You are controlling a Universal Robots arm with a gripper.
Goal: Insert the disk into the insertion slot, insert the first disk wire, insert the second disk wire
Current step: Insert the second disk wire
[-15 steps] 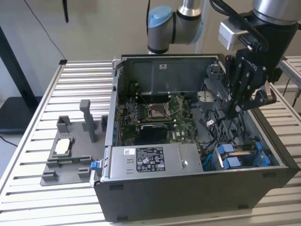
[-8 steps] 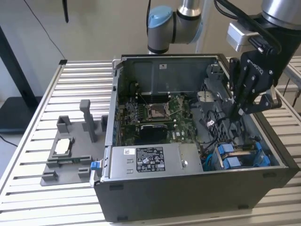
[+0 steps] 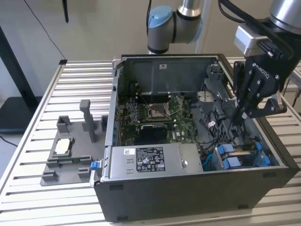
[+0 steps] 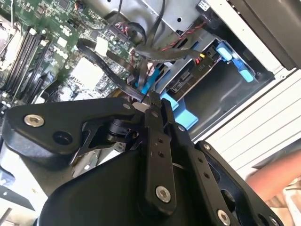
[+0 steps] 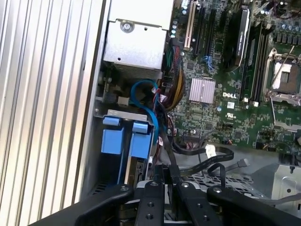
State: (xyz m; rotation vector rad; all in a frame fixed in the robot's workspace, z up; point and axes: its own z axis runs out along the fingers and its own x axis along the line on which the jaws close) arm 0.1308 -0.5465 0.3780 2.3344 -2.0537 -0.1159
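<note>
Pinches narrow, jaws all but together, on what looks like a black disk wire (image 5: 164, 150) running out from the gripper (image 5: 164, 173) in the first wrist view. Cannot make out the wire's plug past the fingers. Hovers low inside the open computer case (image 3: 188, 197), just above the grey drive cage at the case's near corner on the exterior view's right. Shows the disk (image 5: 141, 140) seated in the insertion slot (image 5: 124, 114), blue carrier frame end-on, just beside a second blue carrier (image 5: 113, 140). Judges the wire light and limp, apt to sag or twist, with only the small plug stiff enough to steer. Best taken on the plug's hard body, right behind the mating end, never on the cord. Reckons the contacts fragile, wanting square entry and little force. Takes the disk for rigid and far heavier, safest handled by its blue frame. Further out: a blue cable (image 5: 141, 87) looping above the cage, the green motherboard (image 5: 211, 117) across the case floor, the silver power supply box (image 3: 150, 162) along the case's near edge. Beyond the case, a slatted metal table (image 3: 28, 188) carrying a grey parts fixture (image 3: 66, 157).
</note>
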